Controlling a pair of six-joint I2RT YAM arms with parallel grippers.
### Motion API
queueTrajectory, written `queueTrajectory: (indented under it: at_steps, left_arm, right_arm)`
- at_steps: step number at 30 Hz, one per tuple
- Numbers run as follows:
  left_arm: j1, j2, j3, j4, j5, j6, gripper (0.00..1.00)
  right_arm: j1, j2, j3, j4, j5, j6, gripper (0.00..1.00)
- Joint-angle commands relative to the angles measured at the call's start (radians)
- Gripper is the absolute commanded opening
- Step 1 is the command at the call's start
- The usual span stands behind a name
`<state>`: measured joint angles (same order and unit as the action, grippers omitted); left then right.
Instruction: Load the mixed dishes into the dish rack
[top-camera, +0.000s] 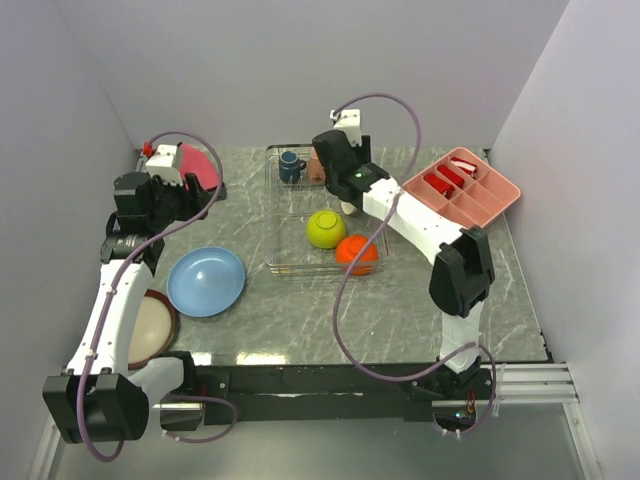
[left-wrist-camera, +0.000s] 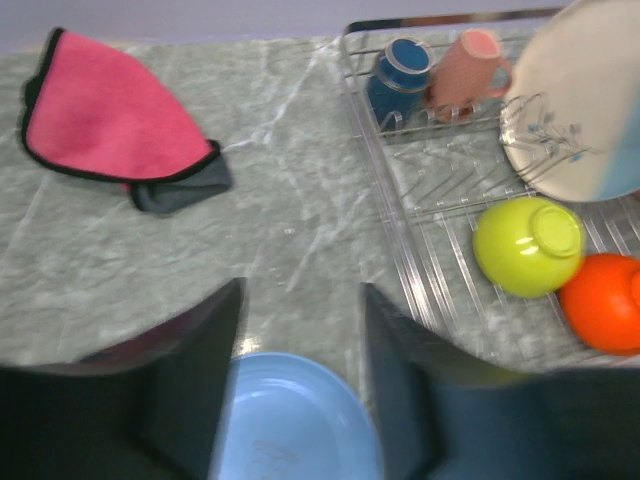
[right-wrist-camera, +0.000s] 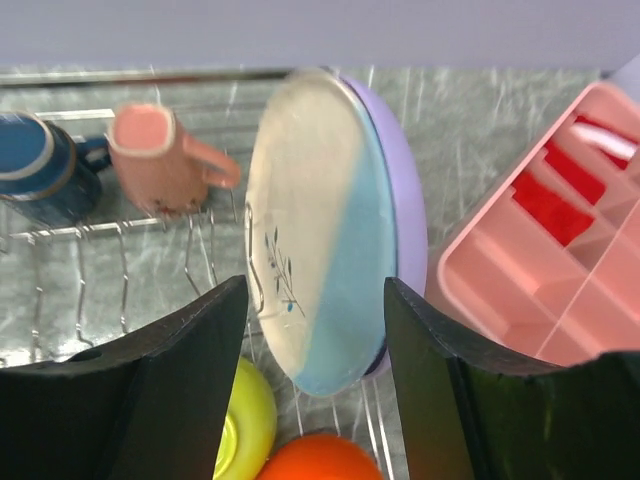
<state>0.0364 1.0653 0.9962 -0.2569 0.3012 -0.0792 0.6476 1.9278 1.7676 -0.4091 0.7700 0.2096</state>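
A grey marble table is walled on its left, far and right sides; bare marble runs along the near edge between the two arm bases, and another open strip lies between the left edge and the rack. The rack sits mid-table against the far edge; a cloth lies in the far-left corner and a tray sits askew in the far-right corner, just beside the rack.

In the rack, the mug and the cup sit side by side along the far edge; the yellow-green bowl and the orange bowl rest upside down, next to each other, at its near-right corner. The lavender plate stands tilted on edge among the wires just right of the cup; the right gripper hangs over it, fingers spread wide and released, the plate clear of them.

The blue plate lies flat on the table left of the rack; the left gripper hovers above its far rim, fingers apart and grasping nothing. The cream plate lies by the left edge towards the near corner, partly under the left arm.
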Motion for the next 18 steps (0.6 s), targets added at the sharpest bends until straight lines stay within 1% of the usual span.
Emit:
queueTrajectory:
  at_steps: [1,2,3,5,6,7,9,10,13,14,16,17,18]
  left_arm:
    - [-0.003,-0.025,-0.027,0.025,-0.112,0.001,0.69]
    - [-0.003,-0.030,-0.033,0.027,-0.116,0.012,0.72]
    - [-0.003,-0.033,-0.037,0.025,-0.126,0.019,0.79]
    - [0.002,-0.033,-0.053,0.019,-0.155,0.036,0.82]
    - [0.005,-0.036,-0.057,0.013,-0.154,0.068,0.84]
    - [0.008,-0.036,-0.068,0.008,-0.158,0.115,0.85]
    - [0.017,-0.033,-0.073,-0.014,-0.175,0.177,0.88]
    - [0.022,-0.028,-0.077,-0.024,-0.180,0.200,0.90]
    - [0.060,0.001,-0.080,-0.079,-0.166,0.281,0.91]
    - [0.095,0.027,-0.082,-0.103,-0.125,0.301,0.91]
    - [0.125,0.048,-0.083,-0.171,-0.079,0.372,0.90]
    - [0.138,0.062,-0.085,-0.188,-0.051,0.398,0.90]
    - [0.143,0.068,-0.091,-0.199,-0.036,0.423,0.90]
  right_arm:
    - [0.006,-0.142,0.006,0.095,0.017,-0.067,0.64]
    - [0.012,-0.151,0.003,0.096,0.011,-0.062,0.64]
    - [0.015,-0.170,-0.006,0.095,-0.014,-0.059,0.64]
    - [0.026,-0.190,-0.011,0.090,-0.067,-0.038,0.66]
    - [0.029,-0.205,-0.020,0.084,-0.093,-0.027,0.67]
    - [0.032,-0.213,-0.023,0.081,-0.157,-0.019,0.68]
    - [0.041,-0.231,-0.043,0.073,-0.196,-0.003,0.69]
    - [0.043,-0.234,-0.049,0.070,-0.271,0.002,0.70]
    - [0.041,-0.237,-0.053,0.017,-0.385,-0.003,0.75]
    - [0.041,-0.242,-0.059,0.004,-0.455,-0.001,0.76]
    - [0.041,-0.266,-0.092,-0.007,-0.527,-0.001,0.77]
    - [0.041,-0.277,-0.105,-0.007,-0.576,-0.015,0.80]
    - [0.041,-0.292,-0.129,-0.001,-0.688,-0.025,0.82]
